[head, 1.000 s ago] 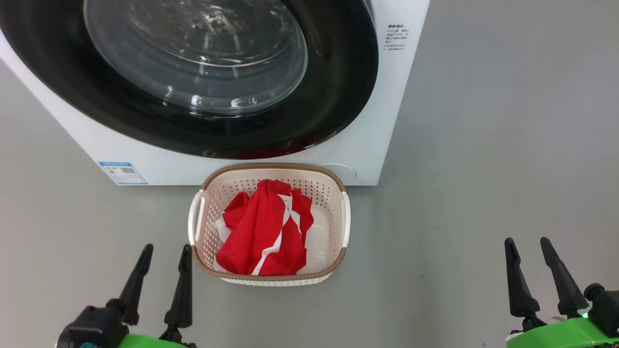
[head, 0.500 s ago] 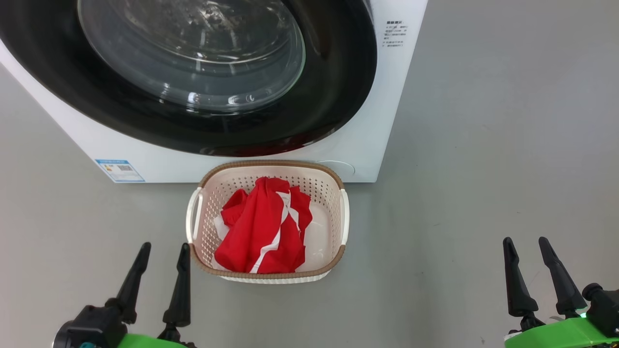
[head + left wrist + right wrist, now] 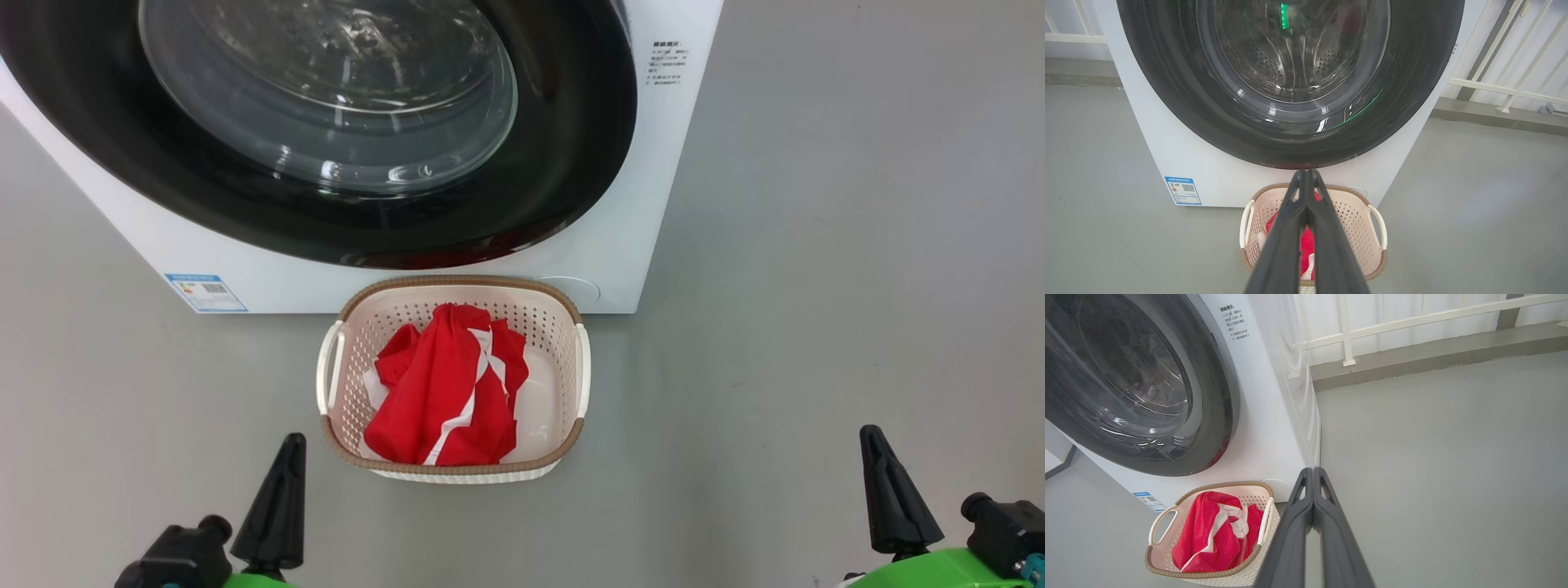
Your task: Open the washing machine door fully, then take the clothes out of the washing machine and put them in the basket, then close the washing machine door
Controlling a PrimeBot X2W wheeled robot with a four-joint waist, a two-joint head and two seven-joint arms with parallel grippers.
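The white washing machine (image 3: pixel 620 245) stands ahead with its round black-rimmed door (image 3: pixel 531 163) closed flat against the front. The cream basket (image 3: pixel 454 469) sits on the floor right below the door, and the red clothes (image 3: pixel 445 384) with white stripes lie bunched inside it. My left gripper (image 3: pixel 287 445) is at the lower left, just left of the basket's near corner, fingers pressed together and empty. My right gripper (image 3: pixel 872 437) is at the lower right over bare floor, also shut and empty. The wrist views show the same: left gripper (image 3: pixel 1306 173), right gripper (image 3: pixel 1312 471), basket (image 3: pixel 1208 575), clothes (image 3: pixel 1208 535).
Grey floor (image 3: pixel 816 327) spreads to the right of the machine. A white railing (image 3: pixel 1412 322) and a low grey kerb (image 3: pixel 1433 355) run behind it. A blue label sticker (image 3: pixel 204 292) sits on the machine's lower left front.
Both grippers have gone from open to shut, each pair of fingers closing into one point. Basket, clothes and door stay as they were.
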